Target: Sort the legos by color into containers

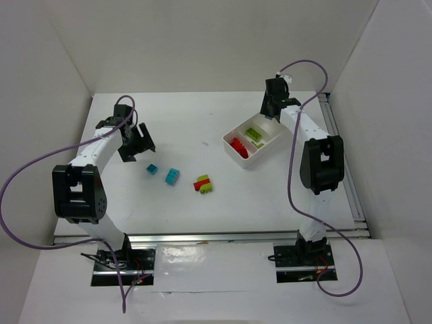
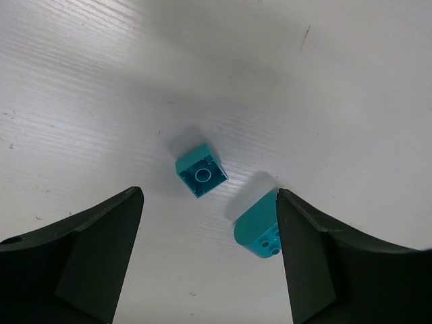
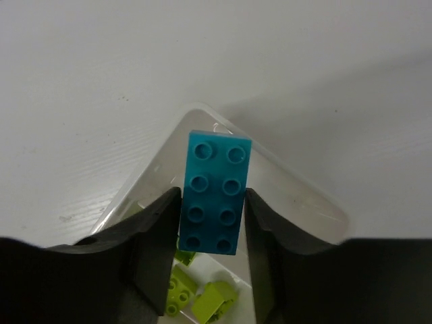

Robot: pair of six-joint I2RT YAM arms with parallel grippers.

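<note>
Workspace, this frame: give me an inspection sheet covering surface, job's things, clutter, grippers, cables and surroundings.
Surface: white table, faint scuff marks.
Job's things: white divided plastic tray holds red bricks and lime green bricks in separate compartments; two small cyan plastic bricks and a red-and-green brick cluster lie loose on the table.
Clutter: nothing seen.
Grippers: left gripper open, above the loose cyan pair; right gripper opening around a cyan two-by-four studded brick over the tray.
Cables: purple cables loop off both arms, clear of the bricks.
Surroundings: white walls; metal rail at near edge.
</note>
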